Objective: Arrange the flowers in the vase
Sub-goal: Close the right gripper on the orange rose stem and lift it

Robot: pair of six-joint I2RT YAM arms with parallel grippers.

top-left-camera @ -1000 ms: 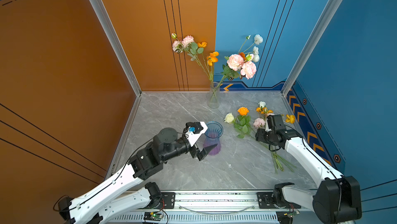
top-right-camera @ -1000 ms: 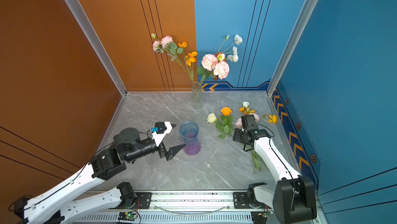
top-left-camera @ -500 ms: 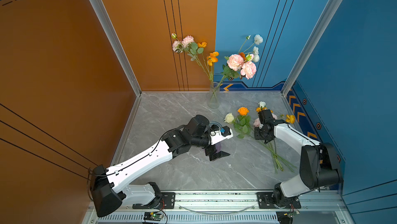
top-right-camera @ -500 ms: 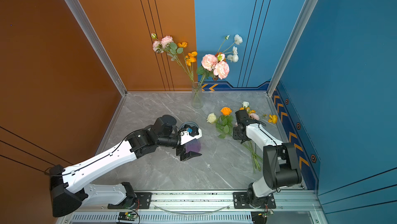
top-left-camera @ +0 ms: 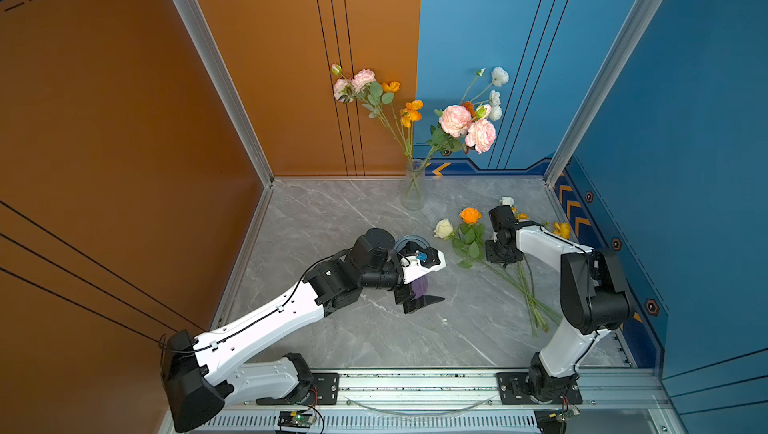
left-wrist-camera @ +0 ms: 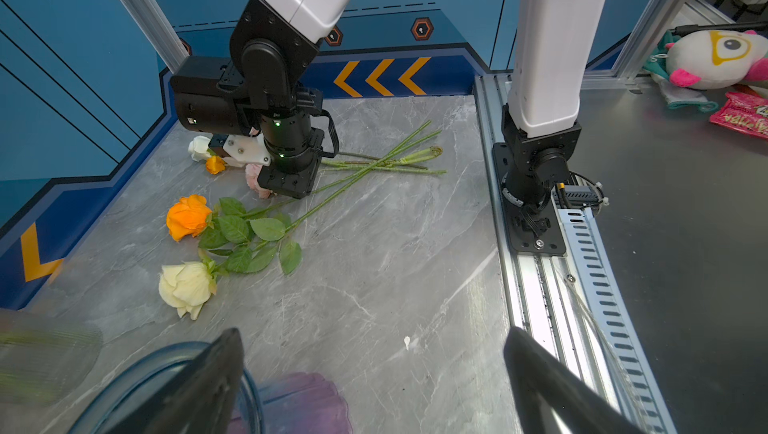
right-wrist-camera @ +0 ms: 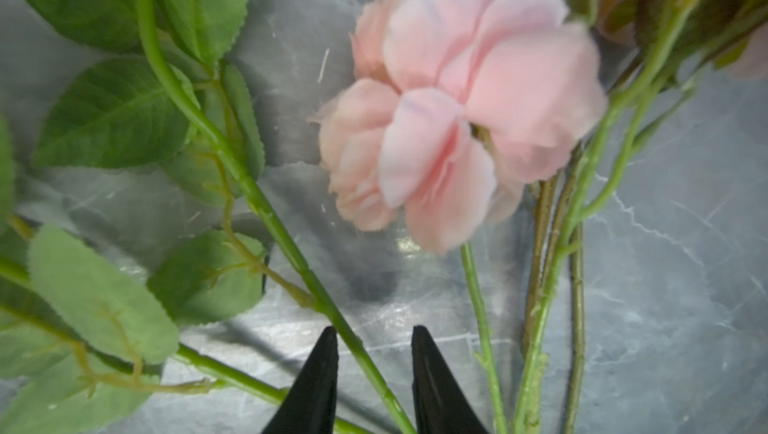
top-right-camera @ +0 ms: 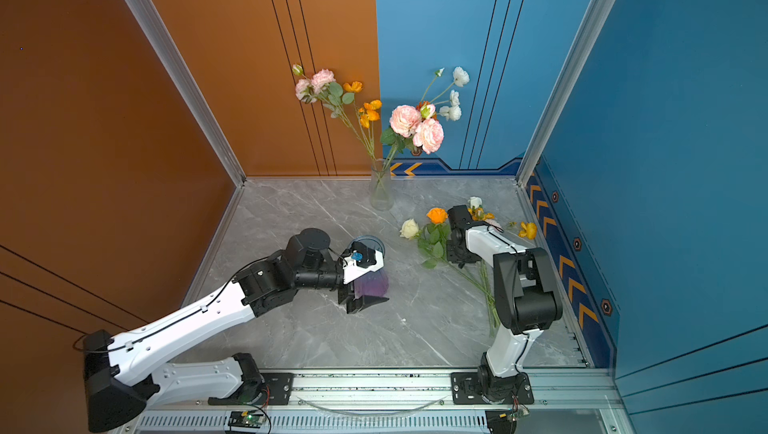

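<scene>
As right pincer (right-wrist-camera: 374, 328) has narrowed astride a stem (right-wrist-camera: 266, 211), left pincer (left-wrist-camera: 372, 332) stays wide

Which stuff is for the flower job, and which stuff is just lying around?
For the job: loose flowers on the table, blue-purple vase, clear vase already holding tall flowers.
Just lying about: plush toy, red snack packet, both off the table.

No legible words or numbers. Signs: orange chevrons (left-wrist-camera: 380, 77) on blue wall trim (left-wrist-camera: 453, 72), ahead of left gripper (left-wrist-camera: 370, 340). Print on pink packet (left-wrist-camera: 744, 118), off to its side, unreadable.
</scene>
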